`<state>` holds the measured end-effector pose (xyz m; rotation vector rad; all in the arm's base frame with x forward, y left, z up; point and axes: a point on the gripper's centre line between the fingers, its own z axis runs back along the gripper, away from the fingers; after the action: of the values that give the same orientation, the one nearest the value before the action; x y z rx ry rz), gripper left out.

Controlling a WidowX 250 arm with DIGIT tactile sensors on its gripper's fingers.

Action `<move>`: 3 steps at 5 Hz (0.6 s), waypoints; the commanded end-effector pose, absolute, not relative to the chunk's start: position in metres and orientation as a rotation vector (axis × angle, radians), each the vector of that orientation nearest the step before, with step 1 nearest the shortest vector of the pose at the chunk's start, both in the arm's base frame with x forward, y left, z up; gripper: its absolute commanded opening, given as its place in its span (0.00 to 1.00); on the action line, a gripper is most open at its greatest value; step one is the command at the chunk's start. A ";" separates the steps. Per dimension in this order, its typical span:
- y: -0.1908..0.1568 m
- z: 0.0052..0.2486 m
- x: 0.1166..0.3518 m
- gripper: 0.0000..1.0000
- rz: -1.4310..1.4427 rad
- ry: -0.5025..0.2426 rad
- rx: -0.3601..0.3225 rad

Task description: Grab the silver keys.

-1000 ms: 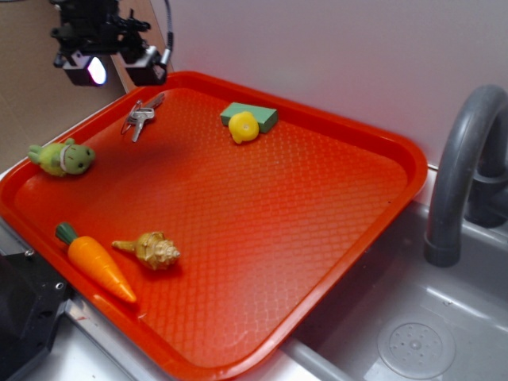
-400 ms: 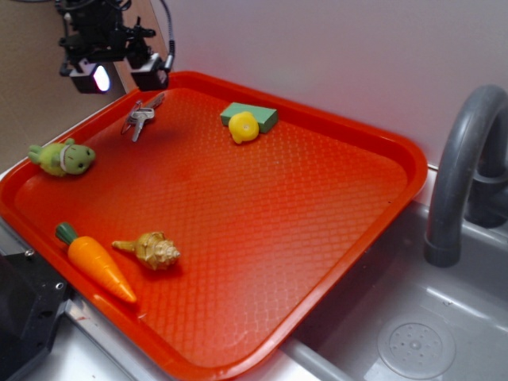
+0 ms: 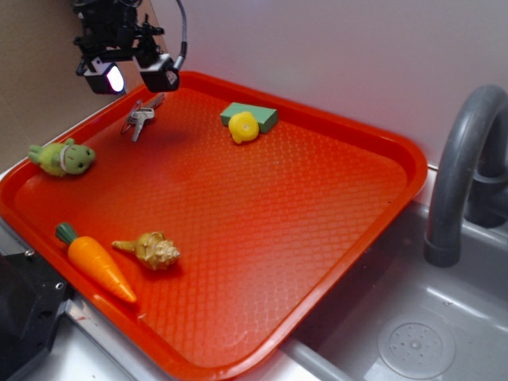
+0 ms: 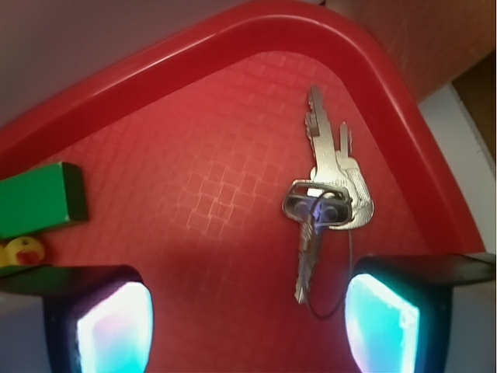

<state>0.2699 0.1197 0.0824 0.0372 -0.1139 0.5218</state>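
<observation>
Keys are the target: the bunch of thin silver metal keys (image 3: pixel 140 117) on its ring lies flat in the far left corner of the red plastic tray (image 3: pixel 381 230), close to the raised rim, with blades fanned both toward the corner and away from it. In the wrist view the silver keys (image 4: pixel 326 198) sit a little right of centre between the two fingers (image 4: pixel 105 318), nearer the right pad than the left.

The black gripper (image 3: pixel 135 75) hangs above the tray corner, fingers spread wide and empty, not touching the keys. To do this step well, I judge it should shift slightly so the ring, where the bunch is thickest, lies midway between the pads, then descend until the tips nearly meet the tray floor; flat keys leave little height to pinch. Closing across the ring looks safer than across a single thin blade, which could slip out. The nearby rim may block one finger, so the approach should stay on the inner side.

Compared with a second ago, the gripper has moved right, toward the keys, and now sits nearly over them. The keys, green plush toy (image 3: pixel 62 157) and orange toy carrot (image 3: pixel 95 266) lie unchanged.
</observation>
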 end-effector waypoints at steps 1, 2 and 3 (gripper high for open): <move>0.130 0.070 0.277 0.84 0.566 -0.085 0.101; 0.140 0.064 0.282 0.66 0.624 -0.074 0.142; 0.143 0.065 0.283 0.00 0.640 -0.072 0.172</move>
<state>0.2780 0.1405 0.0509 0.1644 -0.0125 0.6442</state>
